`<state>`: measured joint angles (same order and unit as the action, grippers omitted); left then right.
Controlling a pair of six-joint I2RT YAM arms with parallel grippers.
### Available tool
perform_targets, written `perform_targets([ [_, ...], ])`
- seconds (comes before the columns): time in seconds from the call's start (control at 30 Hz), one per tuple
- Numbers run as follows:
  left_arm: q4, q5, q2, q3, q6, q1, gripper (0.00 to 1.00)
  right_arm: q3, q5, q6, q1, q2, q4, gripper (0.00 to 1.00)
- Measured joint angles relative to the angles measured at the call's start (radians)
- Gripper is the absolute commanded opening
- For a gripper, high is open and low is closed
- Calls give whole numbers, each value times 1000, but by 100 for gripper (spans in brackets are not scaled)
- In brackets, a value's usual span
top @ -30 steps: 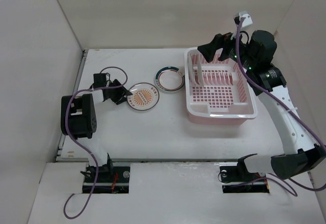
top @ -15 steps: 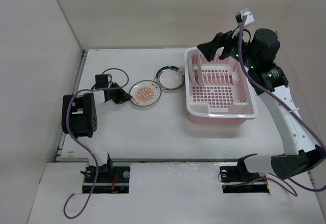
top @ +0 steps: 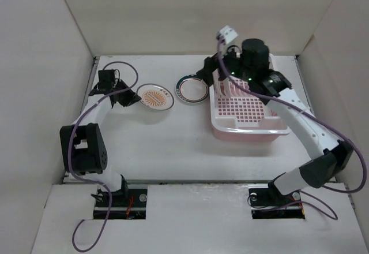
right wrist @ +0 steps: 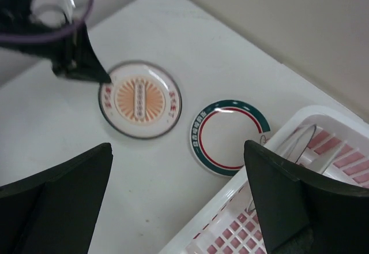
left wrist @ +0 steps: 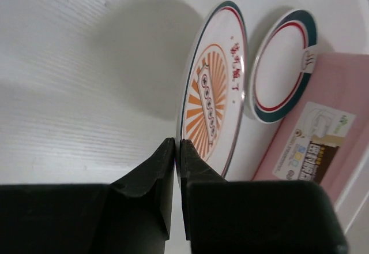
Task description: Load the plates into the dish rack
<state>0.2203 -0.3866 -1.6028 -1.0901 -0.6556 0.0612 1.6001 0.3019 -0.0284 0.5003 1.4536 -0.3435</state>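
Left end effector [left wrist: 177, 145] is clenching the sunburst plate [left wrist: 214, 101] by its rim, right end effector [right wrist: 177, 145] released; lifting slowly is likely guarding against slip.

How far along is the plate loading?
Done: unclear, an arm partly hides the pale pink plastic rack. In hand: the left pincer grips the round orange-sunburst plate by its rim. Left: racking it and the round green-rimmed plate lying near the open right pincer.

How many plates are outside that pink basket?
2: the orange sunburst plate, its rim pinched by the left gripper, and the green-rimmed plate beside it, near the dish rack. Others may stand hidden inside the rack.
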Motion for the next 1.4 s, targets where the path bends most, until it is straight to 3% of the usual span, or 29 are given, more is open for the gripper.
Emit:
perform_targets([
  [0.2,216,99,74,-229,-24,-43,0,6,-238,-246,279,119,-47,100],
  [0.33,303,130,84,-323,-60,-84,0,2,-322,-388,398,154,-39,100],
  [0.63,459,95,101,-325,-145,-92,0,10,-443,-597,471,219,29,95],
  [0.93,498,47,142,-367,-194,-92,0,27,-424,-619,476,291,-8,92],
  [1.1,495,0,145,-386,-213,-92,0,35,-440,-619,476,293,17,81],
  [1.23,496,-24,153,-386,-219,-92,0,38,-472,-613,476,318,52,63],
  [1.33,495,-37,171,-386,-224,-92,0,40,-495,-606,476,356,73,58],
  [1.37,495,-42,179,-386,-226,-92,0,40,-500,-605,476,368,74,46],
  [1.4,494,-47,188,-385,-225,-92,0,40,-507,-604,476,377,77,40],
])
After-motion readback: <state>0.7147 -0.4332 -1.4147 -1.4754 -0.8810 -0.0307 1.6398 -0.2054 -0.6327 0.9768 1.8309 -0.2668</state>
